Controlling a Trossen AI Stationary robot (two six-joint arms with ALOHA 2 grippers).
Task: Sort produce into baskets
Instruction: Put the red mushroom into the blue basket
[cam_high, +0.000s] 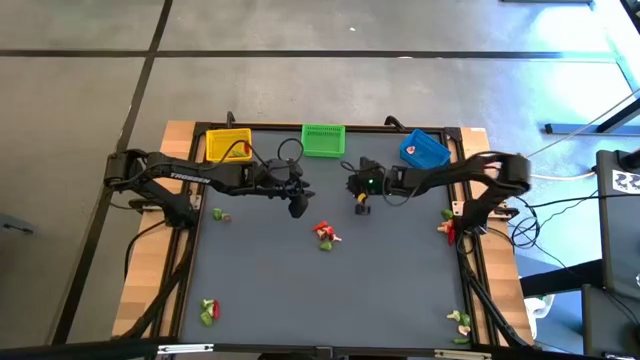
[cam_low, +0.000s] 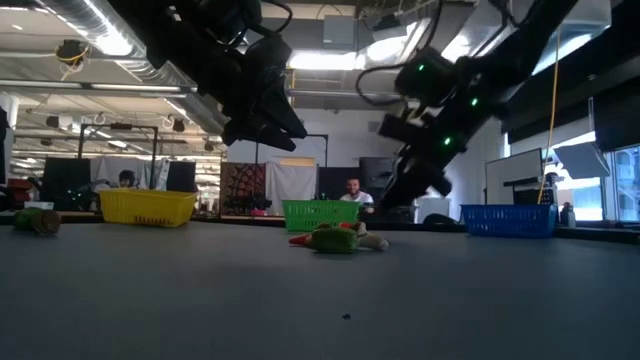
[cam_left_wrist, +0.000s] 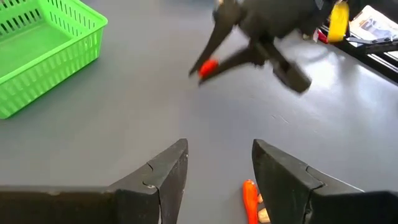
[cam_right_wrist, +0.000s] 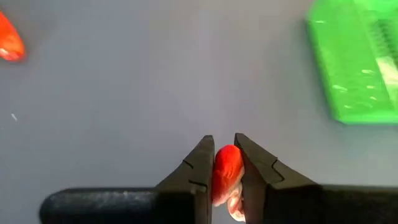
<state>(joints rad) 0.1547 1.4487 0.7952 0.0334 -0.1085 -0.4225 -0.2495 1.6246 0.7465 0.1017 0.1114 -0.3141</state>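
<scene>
My right gripper (cam_high: 362, 206) hangs above the table's middle, in front of the green basket (cam_high: 323, 140), and is shut on a small red produce piece (cam_right_wrist: 227, 167). My left gripper (cam_high: 298, 208) is open and empty just to its left, above the table; its fingers (cam_left_wrist: 168, 171) stand over bare table beside an orange-red piece (cam_left_wrist: 249, 200). A small pile of red, green and cream pieces (cam_high: 323, 233) lies on the table just nearer than both grippers. The yellow basket (cam_high: 228, 145) and the blue basket (cam_high: 424, 150) stand on either side of the green one along the far edge. My right gripper pinches the red piece (cam_right_wrist: 226, 163) between its two fingertips; the piece's pale lower end (cam_right_wrist: 235, 208) shows farther back between them. The fingers slant downward. The piece (cam_left_wrist: 208, 67) is lifted clear of the table.
More small piles of produce lie at the left (cam_high: 220, 214), near left (cam_high: 208, 311), right edge (cam_high: 447, 225) and near right (cam_high: 460, 322). A loose red piece (cam_right_wrist: 9, 43) lies on the table. The wooden table rim (cam_high: 150, 260) frames the grey mat. People sit in the room behind (cam_low: 352, 190).
</scene>
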